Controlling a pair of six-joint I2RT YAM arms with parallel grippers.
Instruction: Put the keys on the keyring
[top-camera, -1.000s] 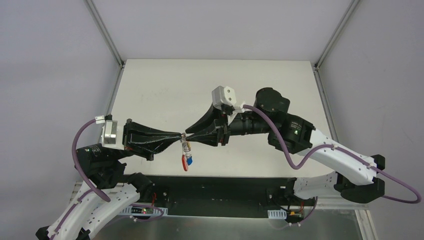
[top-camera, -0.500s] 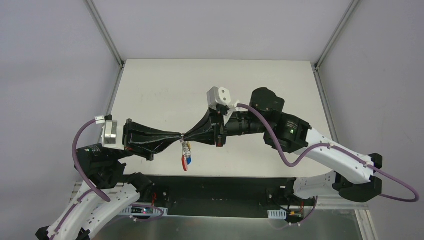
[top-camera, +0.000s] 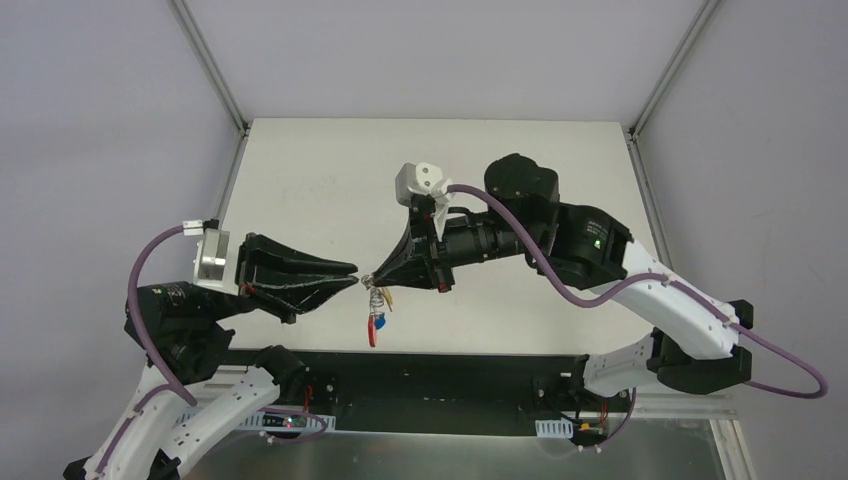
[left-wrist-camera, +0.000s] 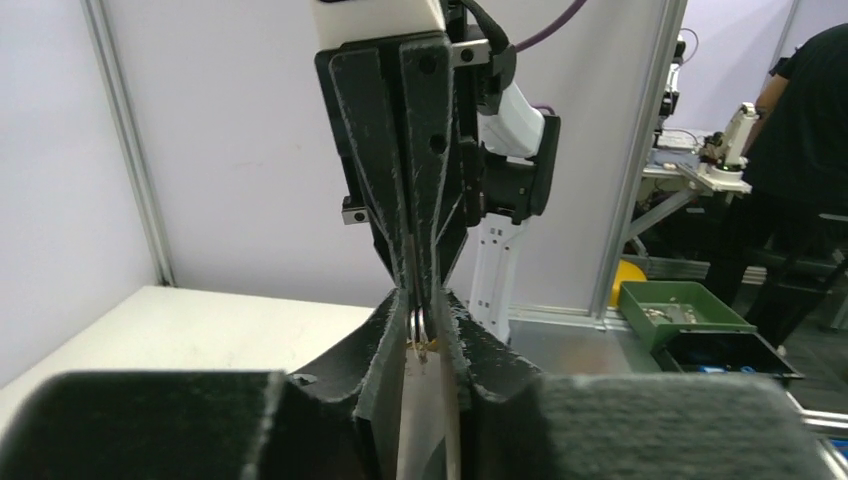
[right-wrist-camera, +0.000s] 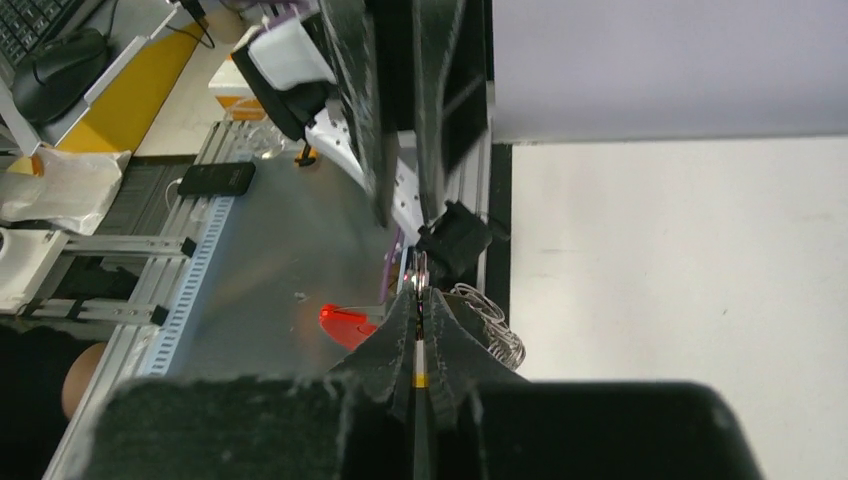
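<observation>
Right gripper (top-camera: 371, 279) is clamped on the top of the keyring (top-camera: 375, 303), tips pointing left, held up over the near edge of the table (top-camera: 300, 180). Chain hangs straight down from the tips, with the blue tag (top-camera: 380, 322) and red strap (top-camera: 372, 333) at the bottom. The key (top-camera: 386, 297) shows only as a small yellow bit just beside the chain under the tips; I can't tell whether it is on the ring. Left gripper (top-camera: 353, 271) faces the right one tip to tip, a small gap apart, holding nothing.

Left wrist view: the left fingers (left-wrist-camera: 385, 330) are narrowly apart with pale table showing between them. The right gripper comes down from above, pinched shut on the silver ring (left-wrist-camera: 418, 325), which sits in the gap between the left tips. Contact with the left pads can't be told. A yellow speck sits at the ring's lower edge.

Right wrist view: the right fingers (right-wrist-camera: 398, 330) are pressed together on the ring (right-wrist-camera: 420, 272), with a thin yellow sliver between them lower down. The red strap (right-wrist-camera: 345, 323) dangles to the left. The left gripper's fingers opposite show a narrow slot.
</observation>
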